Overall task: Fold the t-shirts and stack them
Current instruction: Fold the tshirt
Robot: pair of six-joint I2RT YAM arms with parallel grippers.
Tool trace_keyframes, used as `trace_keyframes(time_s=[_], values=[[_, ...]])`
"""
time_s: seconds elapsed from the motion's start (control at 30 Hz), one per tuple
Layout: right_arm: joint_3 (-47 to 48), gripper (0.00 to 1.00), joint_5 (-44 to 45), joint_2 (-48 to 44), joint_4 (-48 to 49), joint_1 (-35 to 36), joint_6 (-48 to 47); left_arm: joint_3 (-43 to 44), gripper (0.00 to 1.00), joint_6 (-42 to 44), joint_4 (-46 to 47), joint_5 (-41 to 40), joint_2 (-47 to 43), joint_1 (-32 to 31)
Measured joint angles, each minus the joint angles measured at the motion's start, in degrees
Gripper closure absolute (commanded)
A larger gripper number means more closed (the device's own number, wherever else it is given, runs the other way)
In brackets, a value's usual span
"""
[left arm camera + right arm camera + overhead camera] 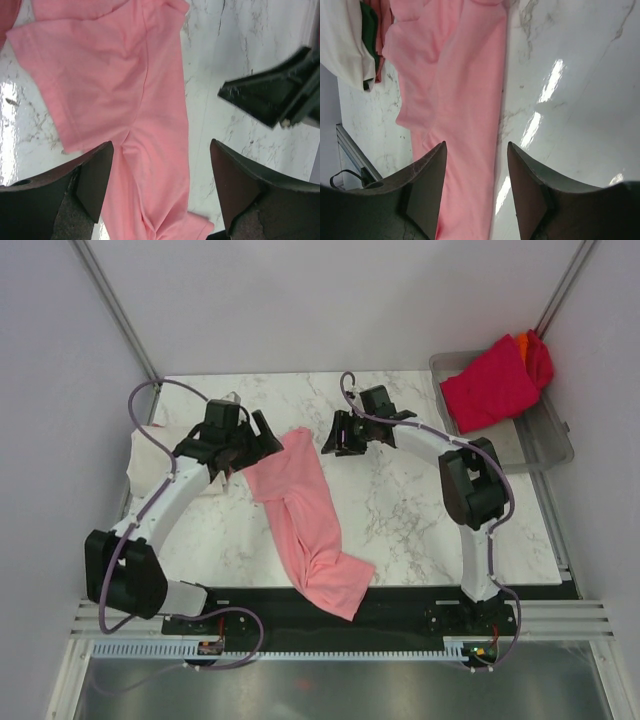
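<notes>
Pink t-shirt (305,515) lies in a long rumpled strip down the marble table (420,510), half folded at best I'd say. Left gripper (268,435) and right gripper (335,437) hover either side of its far end, the left spread wide, the right half open, both holding nothing. Crimson shirt (490,385) is heaped in the grey tray (548,445), so plenty left.

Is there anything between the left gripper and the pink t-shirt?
Nothing visible. The open left gripper hangs directly above the pink t-shirt on the marble table; the right gripper is off to one side.

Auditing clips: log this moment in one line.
pink t-shirt rumpled | left gripper open, empty | right gripper open, empty | red t-shirt in tray
</notes>
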Motion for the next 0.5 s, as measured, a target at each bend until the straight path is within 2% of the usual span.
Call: trace_keyframes(time_s=[0.2, 0.33, 0.5], values=[[12.4, 0.42, -8.7, 13.9, -3.2, -3.6, -0.2, -9.5, 0.13, 0.0, -1.9, 0.0, -12.8, 0.0], [16.6, 0.43, -10.8, 18.6, -4.4, -3.7, 0.6, -12.5, 0.13, 0.0, -2.1, 0.0, -18.9, 0.1], [19.8, 0.45, -12.2, 21.0, -5.5, -2.3, 2.1, -15.7, 0.13, 0.0, -2.7, 0.0, -21.6, 0.2]])
